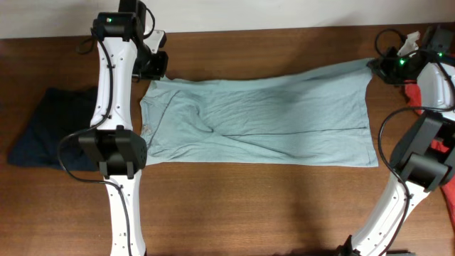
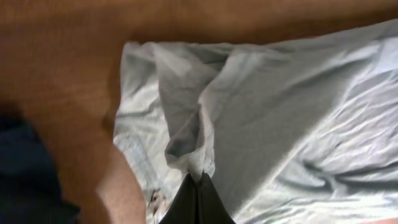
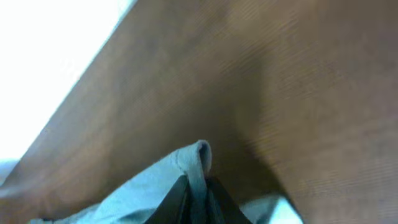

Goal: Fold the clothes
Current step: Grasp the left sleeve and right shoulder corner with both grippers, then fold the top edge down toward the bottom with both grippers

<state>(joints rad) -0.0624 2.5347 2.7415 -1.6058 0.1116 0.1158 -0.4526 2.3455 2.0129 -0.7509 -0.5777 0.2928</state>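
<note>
Seen from overhead, the pale grey-blue T-shirt [image 1: 270,114] lies stretched left to right across the middle of the brown table [image 1: 234,199], doubled lengthwise. The left gripper [image 1: 155,66] is at its far left corner and the right gripper [image 1: 379,68] at its far right corner. A dark navy garment [image 1: 50,128] lies bunched at the left, touching the arm there, and a red-orange garment [image 1: 418,96] sits at the right edge. In the left wrist view, the left gripper [image 2: 198,182] has its jaws closed on a pinched peak of the T-shirt [image 2: 298,112], with the navy garment [image 2: 25,180] at the near left. In the right wrist view, the right gripper [image 3: 199,185] is clamped on a raised hem of the T-shirt [image 3: 143,193] above bare table [image 3: 298,93].
</note>
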